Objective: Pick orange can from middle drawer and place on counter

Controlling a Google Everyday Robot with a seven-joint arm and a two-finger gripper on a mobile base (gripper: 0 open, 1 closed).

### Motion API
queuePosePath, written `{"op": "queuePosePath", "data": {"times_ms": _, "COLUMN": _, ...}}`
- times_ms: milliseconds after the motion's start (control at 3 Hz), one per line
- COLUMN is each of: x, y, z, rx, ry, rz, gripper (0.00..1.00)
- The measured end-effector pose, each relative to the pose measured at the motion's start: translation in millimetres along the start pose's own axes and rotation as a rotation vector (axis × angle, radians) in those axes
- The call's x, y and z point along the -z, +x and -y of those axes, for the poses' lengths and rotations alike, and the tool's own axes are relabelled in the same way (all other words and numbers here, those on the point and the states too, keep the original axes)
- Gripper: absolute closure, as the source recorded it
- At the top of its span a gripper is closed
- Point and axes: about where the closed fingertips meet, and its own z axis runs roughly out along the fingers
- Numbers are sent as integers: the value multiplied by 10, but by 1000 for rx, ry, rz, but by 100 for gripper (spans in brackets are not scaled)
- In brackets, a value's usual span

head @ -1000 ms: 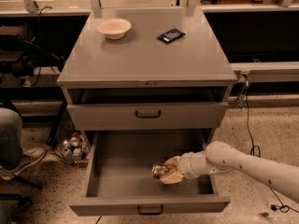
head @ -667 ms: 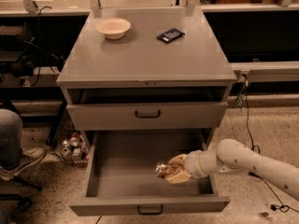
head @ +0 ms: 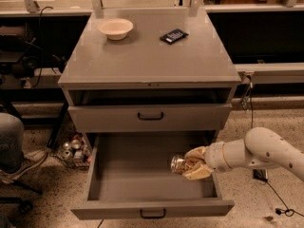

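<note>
gripper (head: 191, 166) with orange can (head: 178, 164) in middle drawer (head: 152, 209), left seemingly free, bowl (head: 115, 28) on counter (head: 152, 61)

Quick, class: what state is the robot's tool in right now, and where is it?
The tool: closed on the orange can, over the right side of the open middle drawer.

Speckled terrazzo floor (head: 42, 194) all round, cables (head: 279, 211) trailing across it (dim, warm light). A long bench (head: 270, 71) runs behind; small cans (head: 73, 148) huddle at left. My gripper (head: 189, 165) hangs low, right of centre.
</note>
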Motion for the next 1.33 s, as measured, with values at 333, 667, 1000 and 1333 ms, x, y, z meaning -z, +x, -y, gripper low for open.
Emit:
{"op": "queuePosePath", "data": {"times_ms": 333, "x": -1, "y": 0, "z": 0, "rx": 0, "ry": 0, "rz": 0, "gripper": 100}}
{"op": "queuePosePath", "data": {"times_ms": 667, "x": 255, "y": -130, "z": 68, "rx": 28, "ry": 56, "rz": 20, "gripper": 100}}
{"op": "queuePosePath", "data": {"times_ms": 1000, "x": 643, "y": -322, "z": 132, "rx": 74, "ry": 133, "rz": 38, "gripper": 100}}
{"op": "queuePosePath", "data": {"times_ms": 1333, "x": 1038, "y": -607, "z": 223, "rx": 139, "ry": 192, "rz": 48, "gripper": 100}}
